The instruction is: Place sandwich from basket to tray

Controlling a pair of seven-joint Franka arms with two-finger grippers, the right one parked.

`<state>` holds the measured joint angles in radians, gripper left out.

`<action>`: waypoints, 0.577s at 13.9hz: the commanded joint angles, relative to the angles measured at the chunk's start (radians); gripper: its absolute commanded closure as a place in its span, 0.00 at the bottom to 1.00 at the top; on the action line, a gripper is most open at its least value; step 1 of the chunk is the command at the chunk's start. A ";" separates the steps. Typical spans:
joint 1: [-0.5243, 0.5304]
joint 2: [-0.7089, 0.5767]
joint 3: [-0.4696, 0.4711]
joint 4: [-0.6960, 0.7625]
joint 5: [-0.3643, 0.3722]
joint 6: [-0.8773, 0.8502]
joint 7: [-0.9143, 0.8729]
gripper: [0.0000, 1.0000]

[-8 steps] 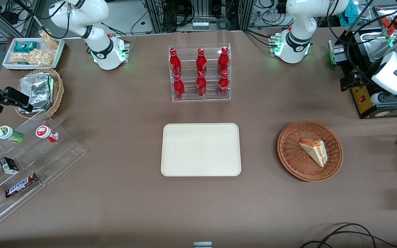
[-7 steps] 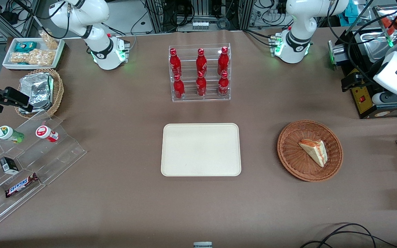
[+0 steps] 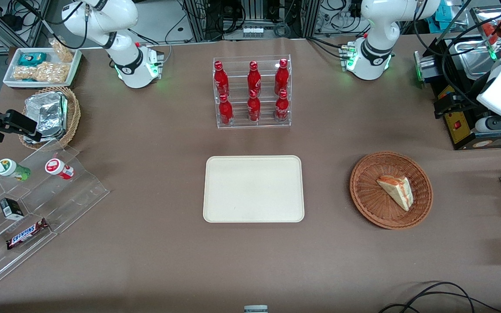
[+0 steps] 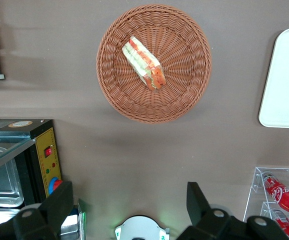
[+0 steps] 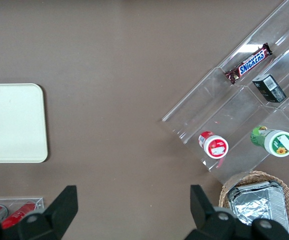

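The sandwich [image 3: 395, 191] lies flat in the basket [image 3: 365, 200], off-centre toward the rim nearer the working arm's end of the worktop [image 3: 155, 261], its striped filling edge showing from above. Nothing touches it. Taking the basket as the landmark: the tray [image 3: 253, 189] sits well apart from it toward the parked arm's end, bare and level, presumably left clear to receive the wedge. The bottle rack [image 3: 253, 92] stands farther from the front camera than the basket and out of the likely carrying path.

The gripper [image 4: 129, 205] hangs high above the worktop, farther from the front camera than the basket and not yet over it. Its jaws are released, spread wide with nothing between them. I'd say that is readiness for a descent onto the sandwich; the reach itself looks barely begun.
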<state>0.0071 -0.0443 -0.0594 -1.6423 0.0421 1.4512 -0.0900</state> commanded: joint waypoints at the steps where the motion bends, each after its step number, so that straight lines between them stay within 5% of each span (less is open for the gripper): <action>1: 0.005 0.007 -0.005 0.007 -0.001 -0.017 0.009 0.00; 8: 0.010 0.168 0.032 -0.037 0.007 0.067 -0.005 0.00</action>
<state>0.0076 0.0330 -0.0390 -1.6862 0.0439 1.4786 -0.0918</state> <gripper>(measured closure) 0.000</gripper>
